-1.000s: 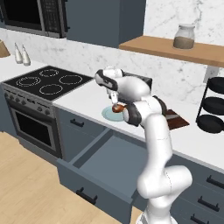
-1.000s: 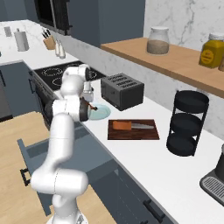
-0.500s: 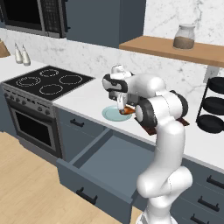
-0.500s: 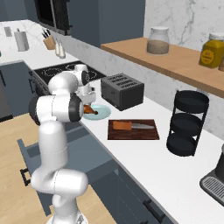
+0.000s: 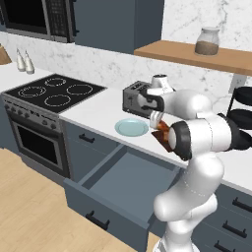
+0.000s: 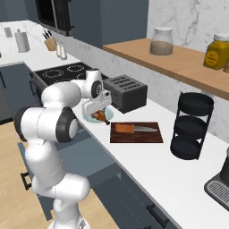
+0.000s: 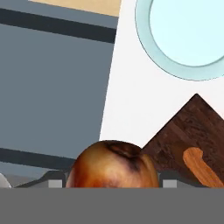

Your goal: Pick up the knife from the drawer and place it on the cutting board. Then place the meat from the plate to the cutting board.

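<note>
Drawer (image 5: 129,184): pulled out nearest us, below the counter edge, its tray bare. We keep the carry above counter height so nothing dips toward it.

Gripper (image 6: 99,112): pinching the meat (image 7: 113,164) between its tips, held above the counter between plate and board.

Plate (image 5: 132,127): left of the gripper, near the counter's front, bare.

Board (image 6: 136,132): right of the gripper; in the hand view its near corner lies just beside the meat.

Knife (image 6: 134,129): lying on the board, handle to the left, blade to the right, toward its far side.

Step in hand, as we judge it: carry the meat right, lower it on the board's near strip, short of the knife handle, then spread the tips.

Toaster (image 6: 125,92): behind plate and board, at the wall. We see open counter in front of it for the move.
</note>
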Motion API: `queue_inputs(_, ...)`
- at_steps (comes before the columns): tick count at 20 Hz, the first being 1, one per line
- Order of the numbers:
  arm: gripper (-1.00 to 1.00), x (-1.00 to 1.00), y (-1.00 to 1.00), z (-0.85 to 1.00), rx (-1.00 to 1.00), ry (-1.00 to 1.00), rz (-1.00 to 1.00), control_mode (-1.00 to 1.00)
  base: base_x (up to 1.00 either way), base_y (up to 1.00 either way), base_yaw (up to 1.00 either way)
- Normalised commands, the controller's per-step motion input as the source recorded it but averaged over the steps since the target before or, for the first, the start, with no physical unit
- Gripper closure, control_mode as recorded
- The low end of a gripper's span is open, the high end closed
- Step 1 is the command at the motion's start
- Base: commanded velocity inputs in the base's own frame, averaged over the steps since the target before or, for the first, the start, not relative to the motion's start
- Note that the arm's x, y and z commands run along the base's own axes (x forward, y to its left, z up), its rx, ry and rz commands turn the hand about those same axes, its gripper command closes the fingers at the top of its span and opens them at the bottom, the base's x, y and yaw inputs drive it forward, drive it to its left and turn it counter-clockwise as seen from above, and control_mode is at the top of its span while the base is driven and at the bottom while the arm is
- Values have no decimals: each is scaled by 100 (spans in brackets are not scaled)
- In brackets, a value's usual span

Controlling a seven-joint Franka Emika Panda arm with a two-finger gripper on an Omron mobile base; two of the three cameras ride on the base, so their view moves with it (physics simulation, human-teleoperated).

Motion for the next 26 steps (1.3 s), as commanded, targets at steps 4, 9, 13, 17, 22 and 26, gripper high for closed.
queue_inputs(4,100,-24,-21,4,0,-20,9,-100,0,0,0)
queue_inputs(9,100,-37,-50,0,1,0,35,-100,0,0,0)
queue_inputs(13,100,-14,-76,0,6,0,44,-100,0,0,0)
queue_inputs(17,100,0,-72,-2,1,4,50,-100,0,0,0)
queue_inputs(22,100,27,-41,-39,0,3,45,-100,0,0,0)
queue_inputs(26,100,27,0,-29,0,-7,27,-100,0,0,0)
